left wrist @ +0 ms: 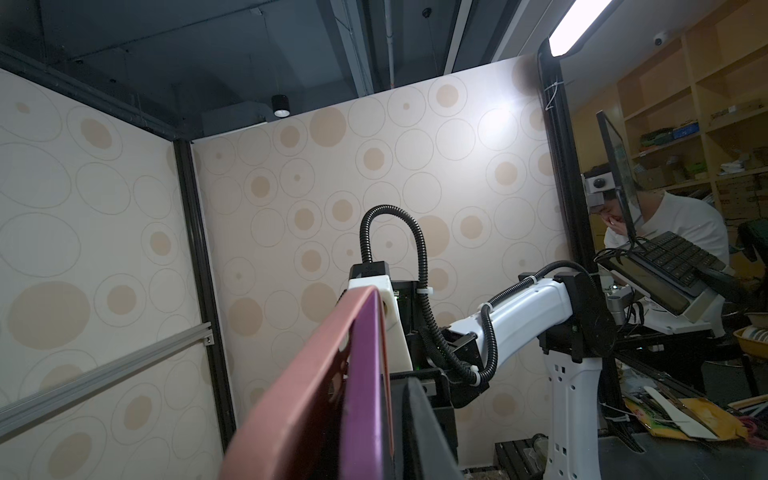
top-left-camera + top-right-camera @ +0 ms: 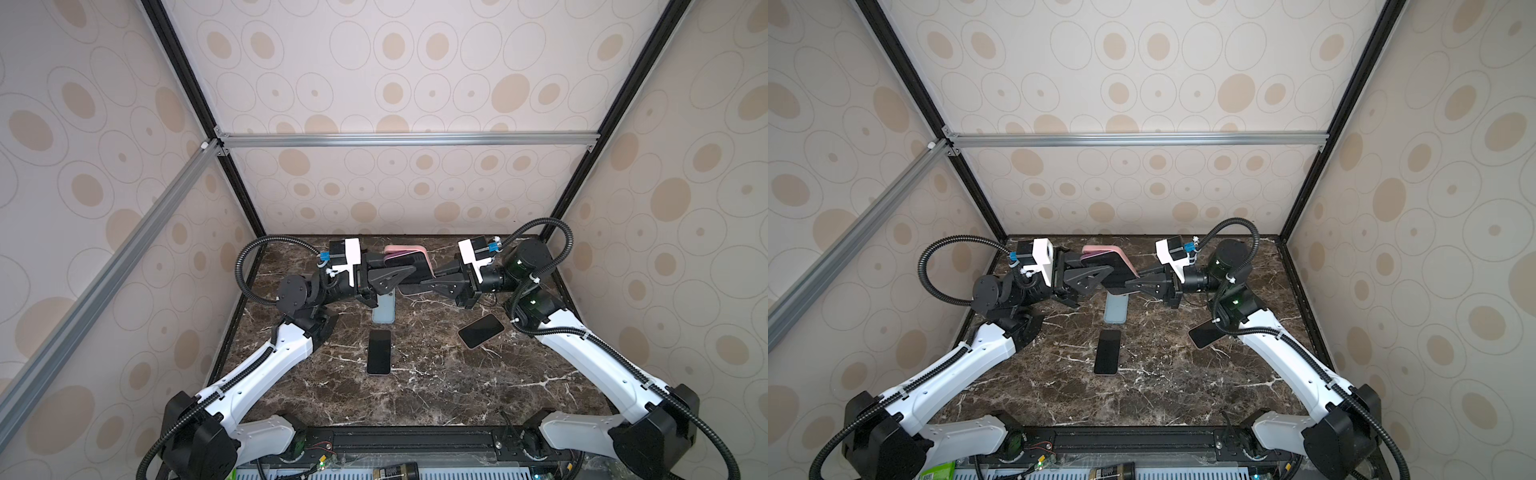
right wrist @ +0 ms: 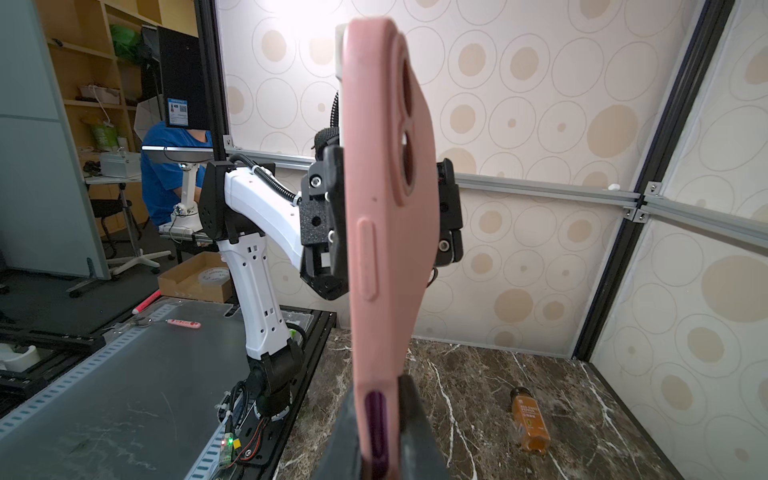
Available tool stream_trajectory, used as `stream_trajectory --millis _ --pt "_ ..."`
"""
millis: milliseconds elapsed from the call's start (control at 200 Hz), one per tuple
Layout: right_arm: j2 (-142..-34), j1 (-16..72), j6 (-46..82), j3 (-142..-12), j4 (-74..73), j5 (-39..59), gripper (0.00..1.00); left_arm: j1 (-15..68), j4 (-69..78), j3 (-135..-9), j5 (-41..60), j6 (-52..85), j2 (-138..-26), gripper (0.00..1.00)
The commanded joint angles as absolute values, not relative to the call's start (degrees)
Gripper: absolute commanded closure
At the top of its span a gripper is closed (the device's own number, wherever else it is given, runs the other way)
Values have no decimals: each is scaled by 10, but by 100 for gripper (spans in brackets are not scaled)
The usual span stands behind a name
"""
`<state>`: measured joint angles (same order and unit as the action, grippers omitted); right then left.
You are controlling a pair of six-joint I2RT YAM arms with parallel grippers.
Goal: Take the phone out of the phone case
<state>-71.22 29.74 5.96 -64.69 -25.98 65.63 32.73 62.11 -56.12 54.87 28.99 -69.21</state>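
The pink case (image 2: 401, 250) hangs longways: the right tool (image 3: 380, 432) squeezes one end, the left tool (image 2: 395, 268) hugs the other, I can't tell how tight.

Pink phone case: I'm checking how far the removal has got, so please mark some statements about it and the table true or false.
1. The pink case is held in the air, clear of the table. True.
2. The purple phone is fully out of the case. False: it sits inside it.
3. The right gripper is clamped on one end of the case. True.
4. The left gripper is parked far from the case. False: its jaws stand either side of it.
5. Only one phone lies on the table. False: two black phones lie there.
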Motion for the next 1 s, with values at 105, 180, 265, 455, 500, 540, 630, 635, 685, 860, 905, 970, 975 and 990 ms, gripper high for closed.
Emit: stream_trajectory --millis 105,180,265,455,500,540,630,635,685,860,905,970,975,990 --pt "-665 302 -58 -693 -118 563 100 350 519 -558 675 246 -694 93" --pt "-651 301 -104 -695 -47 560 100 345 472 -568 671 213 -686 99" --pt "-639 300 -155 -703 37 557 94 340 401 -584 659 166 -676 100" --pt "-615 288 -219 -717 179 516 66 332 200 -644 620 15 -669 100" --pt "-606 279 -211 -713 183 505 63 333 127 -666 600 -31 -672 100" --pt "-597 272 -199 -707 178 495 61 333 72 -684 582 -71 -677 100" --pt "-582 270 -161 -698 154 438 60 333 -21 -716 548 -141 -691 100" --pt "-581 270 -159 -698 153 436 60 333 -26 -718 547 -145 -692 100" --pt "-578 270 -139 -703 151 406 60 336 -72 -734 528 -180 -700 100" --pt "-619 270 -96 -788 246 352 62 371 -165 -767 447 -262 -722 100" --pt "-634 270 -102 -814 282 363 62 381 -169 -767 435 -272 -724 100" --pt "-657 270 -117 -850 335 380 62 389 -171 -767 432 -284 -726 100" --pt "-658 270 -119 -853 338 381 62 389 -171 -767 432 -285 -727 100" --pt "-665 270 -123 -861 351 385 62 392 -171 -767 430 -287 -727 100"
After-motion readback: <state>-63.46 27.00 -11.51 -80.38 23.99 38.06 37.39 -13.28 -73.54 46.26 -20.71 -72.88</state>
